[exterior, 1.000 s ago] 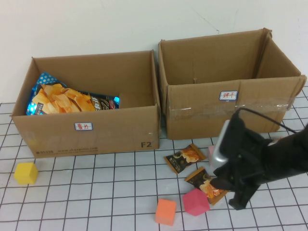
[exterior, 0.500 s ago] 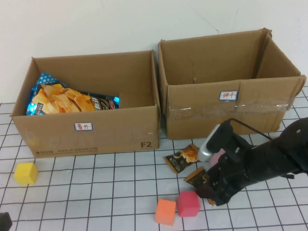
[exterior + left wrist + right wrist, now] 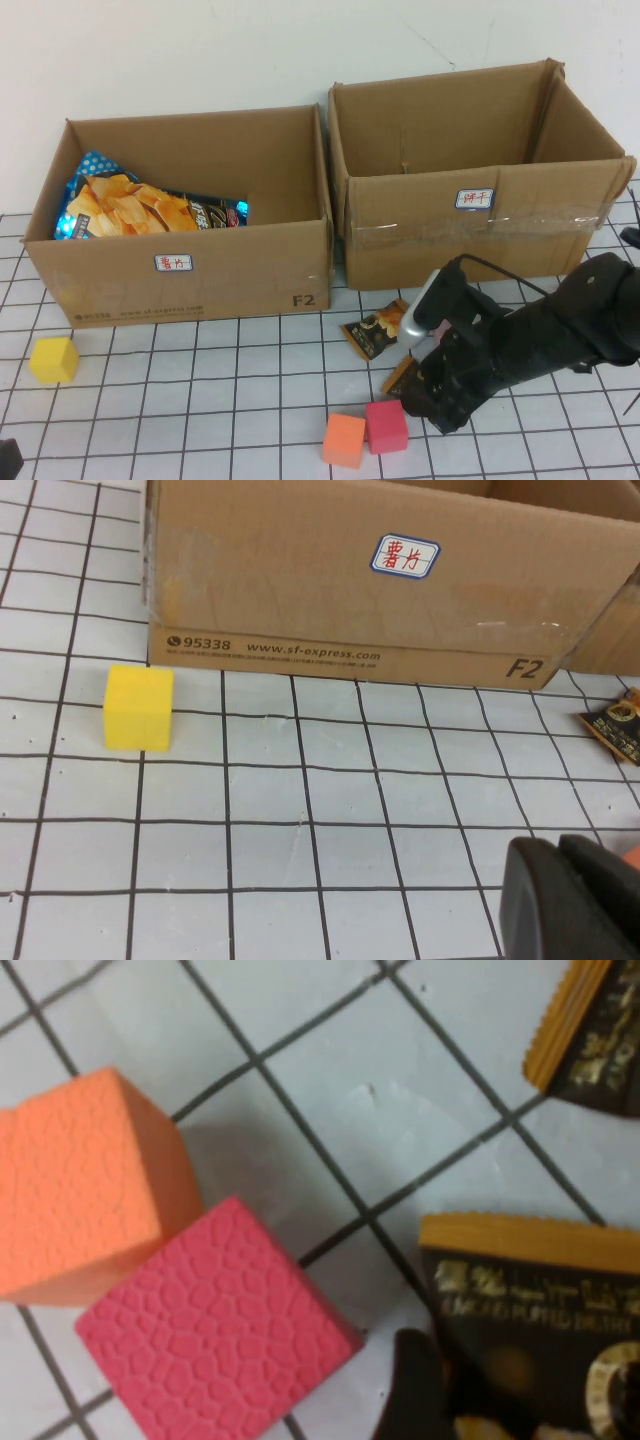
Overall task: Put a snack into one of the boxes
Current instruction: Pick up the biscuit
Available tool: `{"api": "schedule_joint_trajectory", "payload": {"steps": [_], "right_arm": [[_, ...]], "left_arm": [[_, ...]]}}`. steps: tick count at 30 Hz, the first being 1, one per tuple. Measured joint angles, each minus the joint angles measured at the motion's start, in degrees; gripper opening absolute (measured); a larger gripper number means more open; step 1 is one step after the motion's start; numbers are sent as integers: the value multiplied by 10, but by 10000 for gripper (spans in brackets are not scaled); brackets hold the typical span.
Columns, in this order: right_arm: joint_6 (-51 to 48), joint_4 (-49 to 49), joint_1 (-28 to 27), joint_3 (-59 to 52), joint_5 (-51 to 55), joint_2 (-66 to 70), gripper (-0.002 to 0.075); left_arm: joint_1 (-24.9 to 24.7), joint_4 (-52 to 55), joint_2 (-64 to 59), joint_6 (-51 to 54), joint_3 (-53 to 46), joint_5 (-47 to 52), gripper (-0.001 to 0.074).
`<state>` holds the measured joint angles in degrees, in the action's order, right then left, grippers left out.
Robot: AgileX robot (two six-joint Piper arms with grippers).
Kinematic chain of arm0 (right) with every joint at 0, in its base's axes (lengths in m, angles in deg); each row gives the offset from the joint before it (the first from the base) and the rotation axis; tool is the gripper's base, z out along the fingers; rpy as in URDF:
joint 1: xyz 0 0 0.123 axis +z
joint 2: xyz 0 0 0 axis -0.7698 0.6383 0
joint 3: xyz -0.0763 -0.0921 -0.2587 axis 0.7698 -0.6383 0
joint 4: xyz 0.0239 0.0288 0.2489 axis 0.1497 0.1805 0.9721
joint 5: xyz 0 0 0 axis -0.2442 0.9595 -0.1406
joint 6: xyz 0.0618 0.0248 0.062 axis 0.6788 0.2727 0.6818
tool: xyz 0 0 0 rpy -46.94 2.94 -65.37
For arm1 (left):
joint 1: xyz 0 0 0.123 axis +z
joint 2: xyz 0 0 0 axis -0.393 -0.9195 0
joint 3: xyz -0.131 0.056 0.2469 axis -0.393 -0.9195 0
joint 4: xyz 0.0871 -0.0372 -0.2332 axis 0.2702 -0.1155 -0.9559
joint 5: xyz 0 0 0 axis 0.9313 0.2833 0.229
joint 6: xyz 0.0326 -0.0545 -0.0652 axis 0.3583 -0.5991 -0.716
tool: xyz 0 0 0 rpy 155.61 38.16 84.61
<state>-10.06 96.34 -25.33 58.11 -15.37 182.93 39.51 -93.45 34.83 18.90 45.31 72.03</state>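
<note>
Two dark snack packets with orange edges lie on the grid table in front of the right box. One packet [image 3: 377, 329] lies free. The other packet [image 3: 402, 374] is mostly under my right gripper [image 3: 425, 395], which is low over it and open. In the right wrist view one of its fingers [image 3: 415, 1390] rests at the edge of that packet [image 3: 540, 1290]; the other finger is out of view. The left cardboard box [image 3: 180, 270] holds a blue chips bag [image 3: 130, 208]. The right cardboard box [image 3: 480, 225] shows nothing inside. My left gripper [image 3: 565, 880] is shut and empty, high at the near left corner [image 3: 8, 460].
A pink cube [image 3: 386, 427] touches an orange cube [image 3: 345, 440] just left of my right gripper; both show in the right wrist view, pink [image 3: 210, 1330] and orange [image 3: 80, 1180]. A yellow cube [image 3: 53, 359] sits in front of the left box.
My right arm has moved left and down onto the nearer packet. The pink cube has slid left against the orange cube. The left gripper's tip has come into the bottom left corner.
</note>
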Motion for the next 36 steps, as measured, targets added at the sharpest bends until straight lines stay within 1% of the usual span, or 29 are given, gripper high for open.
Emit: {"api": "schedule_joint_trajectory", "payload": {"steps": [9,16,19,24,29,33,36], "right_arm": [[-23,-40,1,1,-6,1,475],[-24,-47,1,5,-4,1,386],[-24,-52,1,9,13,1,366],[-23,-61,1,31,72,3,364],[-20,-65,1,67,116,-37,364],[-20,-67,1,111,140,-86,364],[-20,-69,1,156,133,-122,364]], "left_arm": [[0,-1,0,7,0,0,-1],[0,-1,0,7,0,0,-1],[0,-1,0,7,0,0,-1],[0,-1,0,7,0,0,-1],[0,-1,0,8,0,0,-1],[0,-1,0,8,-1,-1,-1],[0,-1,0,8,-1,-1,-1]]}}
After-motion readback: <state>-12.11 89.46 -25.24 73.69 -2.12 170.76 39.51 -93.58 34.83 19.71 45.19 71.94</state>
